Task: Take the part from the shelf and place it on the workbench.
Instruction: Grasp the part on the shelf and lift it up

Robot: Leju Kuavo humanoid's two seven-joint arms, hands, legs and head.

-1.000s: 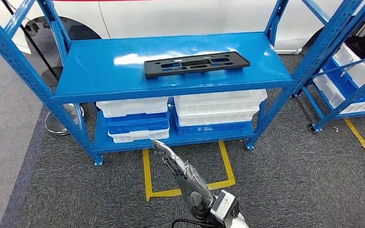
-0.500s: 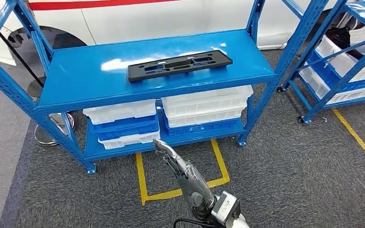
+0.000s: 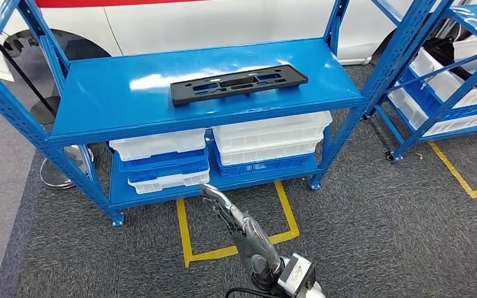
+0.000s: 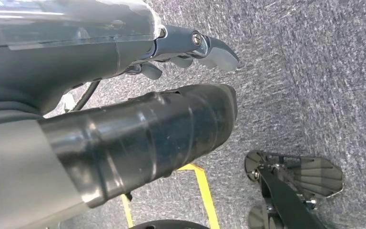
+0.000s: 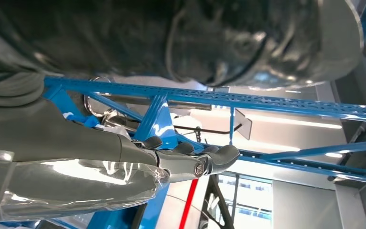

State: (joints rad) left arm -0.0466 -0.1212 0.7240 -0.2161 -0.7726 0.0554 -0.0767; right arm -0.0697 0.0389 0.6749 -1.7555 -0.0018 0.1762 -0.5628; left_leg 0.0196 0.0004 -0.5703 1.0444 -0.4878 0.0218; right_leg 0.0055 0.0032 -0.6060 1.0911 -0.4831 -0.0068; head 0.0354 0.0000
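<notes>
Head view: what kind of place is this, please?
Probably a car workshop or a factory parts area: blue metal shelving stocked with plastic trays, a white car body behind it, and yellow floor markings on grey carpet.

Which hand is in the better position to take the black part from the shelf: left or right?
The right hand, most likely. In the head view it is raised, fingers extended toward the shelf, below the black part. The left hand points down at the carpet. Both hold nothing.

You have a black slotted plastic part [image 3: 238,84] on a glossy blue metal shelf [image 3: 112,99]; white and blue trays [image 3: 272,139] below, yellow floor tape [image 3: 183,233].
</notes>
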